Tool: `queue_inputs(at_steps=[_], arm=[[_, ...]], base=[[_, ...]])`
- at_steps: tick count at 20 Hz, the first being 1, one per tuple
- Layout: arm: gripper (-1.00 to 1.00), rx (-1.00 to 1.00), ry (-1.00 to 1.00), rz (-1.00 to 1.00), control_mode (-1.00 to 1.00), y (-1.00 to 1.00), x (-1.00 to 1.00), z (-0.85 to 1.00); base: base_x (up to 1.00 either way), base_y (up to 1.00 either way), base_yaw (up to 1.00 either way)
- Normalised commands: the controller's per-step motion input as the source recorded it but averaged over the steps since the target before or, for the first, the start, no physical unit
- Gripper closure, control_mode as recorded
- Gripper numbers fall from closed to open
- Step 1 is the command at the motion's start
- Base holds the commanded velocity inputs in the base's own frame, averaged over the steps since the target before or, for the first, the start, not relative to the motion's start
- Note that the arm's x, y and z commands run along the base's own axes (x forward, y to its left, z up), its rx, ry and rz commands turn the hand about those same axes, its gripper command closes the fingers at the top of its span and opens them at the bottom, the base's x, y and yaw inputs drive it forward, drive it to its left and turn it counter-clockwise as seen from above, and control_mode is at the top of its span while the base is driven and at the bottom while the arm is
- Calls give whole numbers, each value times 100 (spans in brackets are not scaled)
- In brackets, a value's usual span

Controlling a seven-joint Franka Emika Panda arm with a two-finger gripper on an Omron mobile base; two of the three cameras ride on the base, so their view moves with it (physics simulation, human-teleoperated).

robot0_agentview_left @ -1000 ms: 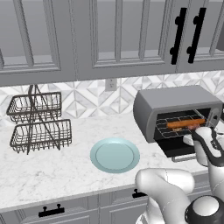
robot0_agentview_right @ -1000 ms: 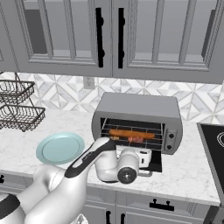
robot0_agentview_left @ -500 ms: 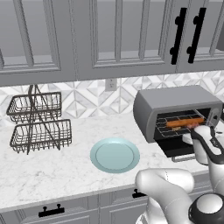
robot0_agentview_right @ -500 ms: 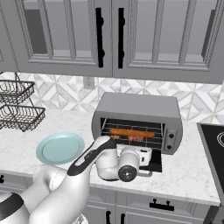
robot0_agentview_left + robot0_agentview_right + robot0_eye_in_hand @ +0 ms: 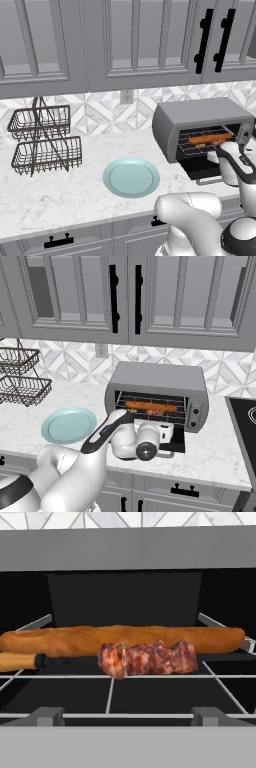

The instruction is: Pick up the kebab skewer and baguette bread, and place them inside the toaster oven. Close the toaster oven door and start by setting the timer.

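- The end effector [image 5: 167, 432] sits low in front of the oven [image 5: 156, 393], just above the dropped door [image 5: 176, 442], with its fingers spread wide and nothing between them; I cannot see it touching anything.
- The door lies flat toward the near side, below the mouth of the oven, its bar handle at the near edge; the thing the coming move most likely turns on is the wire rack, which has to go further in with both foods on it, and the door is not yet shut.
- From the end effector the door is straight below and slightly nearer, its long axis running left to right across the front of the oven, so a later lift would have to start from under or at the near edge and swing up and away.
- Just past the end effector, on the wire rack [image 5: 110, 692], the skewer [image 5: 145, 658] lies left to right, its meat chunks near the middle and its handle end to the left.
- Directly behind the skewer, touching or just beside it, the baguette [image 5: 125, 640] lies parallel, spanning nearly the whole rack.
- Farther right on the oven front is the control strip [image 5: 195, 415], where the timer would be set afterwards.
- Well to the left on the desk [image 5: 75, 195] is a pale blue plate [image 5: 131, 177].
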Motion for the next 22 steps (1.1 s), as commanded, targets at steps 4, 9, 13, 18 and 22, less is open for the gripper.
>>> queue_inputs(at_steps=[4, 9, 13, 18, 22], arm=[[-100, 0, 0, 0, -100, 0, 14, 0], [-100, 0, 0, 0, -100, 0, 17, 0], [-100, 0, 0, 0, -100, 0, 19, 0], [-100, 0, 0, 0, -100, 0, 18, 0], [-100, 0, 0, 0, -100, 0, 19, 0]], base=[[0, 0, 0], [0, 0, 0], [0, 0, 0], [0, 0, 0], [0, 0, 0]])
